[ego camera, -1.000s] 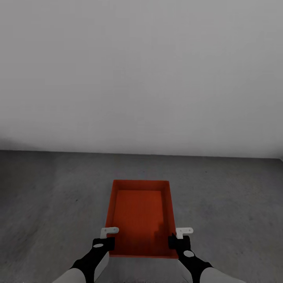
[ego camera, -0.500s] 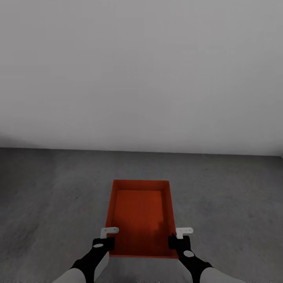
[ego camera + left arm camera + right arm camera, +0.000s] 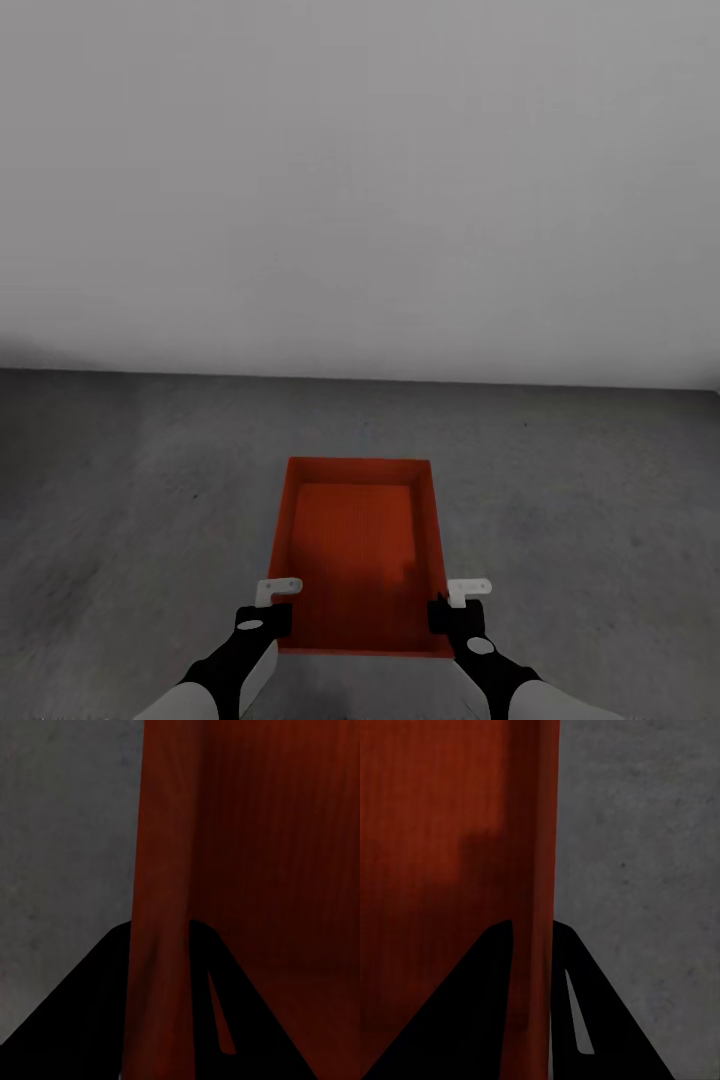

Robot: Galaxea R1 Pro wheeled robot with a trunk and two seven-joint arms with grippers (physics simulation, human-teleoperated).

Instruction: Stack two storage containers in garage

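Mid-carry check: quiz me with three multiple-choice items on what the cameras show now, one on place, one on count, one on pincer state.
1. The storage container hangs over:
A. wood planks
B. concrete floor
C. a glass table

2. Containers in the head view:
A. one
B. two
C. three

3. The left pincer and right pincer are:
A. both open
B. one open
C. each shut on a side wall

Answers:
1. B, mottled dark grey surface lies all around the bin.
2. A, a single orange-red bin shows.
3. C, both wrist views show fingers straddling a wall.

pale grey wall [image 3: 360,180], mottled concrete floor [image 3: 130,500]
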